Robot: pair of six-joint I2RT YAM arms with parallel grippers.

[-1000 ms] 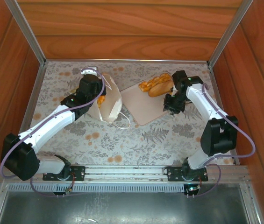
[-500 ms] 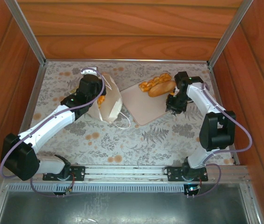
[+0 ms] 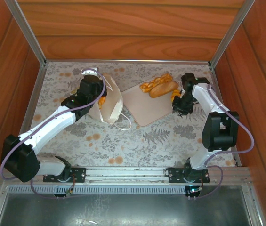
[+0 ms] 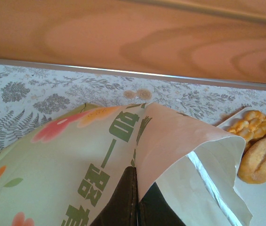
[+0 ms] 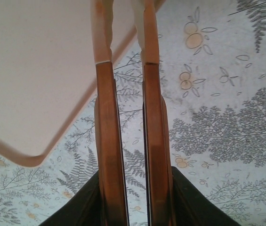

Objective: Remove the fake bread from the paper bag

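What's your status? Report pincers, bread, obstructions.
Left pincer shut on paper bag rim. Right pincer narrowly parted, holding brown tongs, at tray edge. Two fake bread pieces on tray. No obstruction seen.

Layout: bag (image 3: 111, 104) just left of tray (image 3: 144, 106); bread (image 3: 160, 86) on tray's far corner, more inside bag. My left gripper (image 4: 136, 188) at bag's left rim, my right gripper (image 5: 125, 33) at tray's right edge.

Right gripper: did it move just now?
Yes. Seen from above, the right gripper slid a little rightward, from over the beige tray out to its right corner.
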